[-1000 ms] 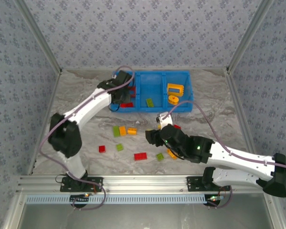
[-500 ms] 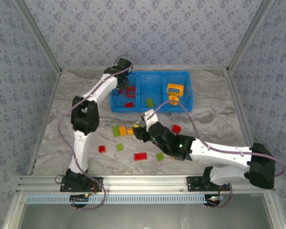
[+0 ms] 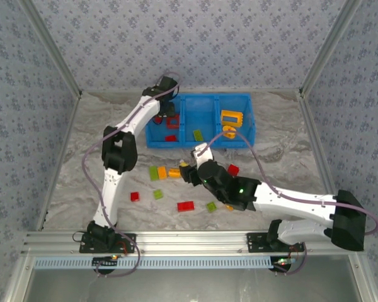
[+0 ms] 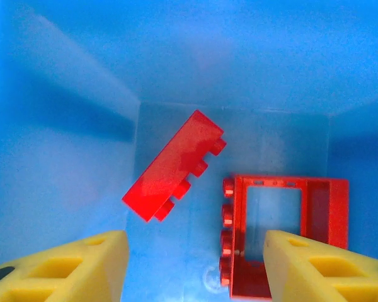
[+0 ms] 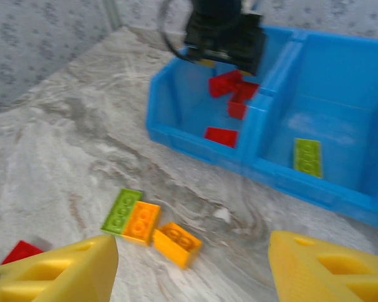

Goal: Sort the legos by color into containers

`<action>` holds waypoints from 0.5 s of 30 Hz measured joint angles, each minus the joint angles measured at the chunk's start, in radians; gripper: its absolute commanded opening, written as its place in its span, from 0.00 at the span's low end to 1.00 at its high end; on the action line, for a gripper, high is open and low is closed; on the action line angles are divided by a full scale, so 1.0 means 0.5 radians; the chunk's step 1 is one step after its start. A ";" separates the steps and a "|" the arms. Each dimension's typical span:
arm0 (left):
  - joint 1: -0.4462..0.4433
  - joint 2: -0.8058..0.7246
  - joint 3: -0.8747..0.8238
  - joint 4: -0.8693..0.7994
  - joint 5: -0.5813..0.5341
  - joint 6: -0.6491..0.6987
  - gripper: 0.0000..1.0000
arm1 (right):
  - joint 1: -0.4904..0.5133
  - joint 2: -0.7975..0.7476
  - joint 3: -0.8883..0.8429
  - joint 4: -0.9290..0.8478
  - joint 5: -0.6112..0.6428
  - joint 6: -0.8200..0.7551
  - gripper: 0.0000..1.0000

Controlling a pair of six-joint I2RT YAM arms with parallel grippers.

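On the marbled surface (image 3: 94, 145), near left, lie a small red brick (image 3: 134, 196) and a small green brick (image 3: 158, 194), a little apart. Farther back, a green plate (image 3: 153, 172), an orange plate (image 3: 162, 172) and an orange block (image 3: 174, 172) sit in a row, the first two touching.

The blue tray (image 3: 205, 96) stands far middle, with three square compartments side by side. The left tool (image 3: 164, 116) hangs over the left compartment. Its yellow fingers (image 4: 82, 264) stand wide apart with nothing between them. Below it a red frame (image 4: 332, 211) lies flat, studs along its left edge. A long red brick (image 4: 176, 167) sits tilted just beside the frame; whether it rests or is in the air I cannot tell. A red plate (image 3: 171, 138) lies by that compartment's near wall.

The right tool (image 3: 184, 173) is well above the surface, just right of the orange block. Its fingers (image 5: 57, 270) are spread wide and hold nothing. Near it lies a long red plate (image 3: 186, 206).

The middle compartment holds one lime plate (image 3: 198, 134). A green block (image 3: 211, 206) lies against the near side of the right arm (image 3: 283, 198), which stretches across the near right. A red block (image 3: 233, 169) lies just beyond it.

The right compartment holds an orange frame (image 3: 231, 112) and a round orange piece (image 3: 225, 131).
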 measured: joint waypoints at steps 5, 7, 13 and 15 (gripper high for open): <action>-0.063 -0.422 -0.304 0.034 -0.012 -0.034 0.62 | -0.143 -0.149 0.135 -0.755 0.197 0.486 0.63; -0.120 -0.672 -0.497 0.117 -0.013 -0.048 0.63 | -0.220 -0.166 0.213 -1.095 0.232 0.750 0.65; -0.511 -1.540 -1.284 0.534 0.057 0.007 0.66 | -0.437 -0.275 0.147 -1.817 0.059 1.411 0.76; -0.700 -1.760 -1.563 0.666 0.109 0.034 0.66 | -0.557 -0.346 0.048 -1.897 -0.068 1.550 0.82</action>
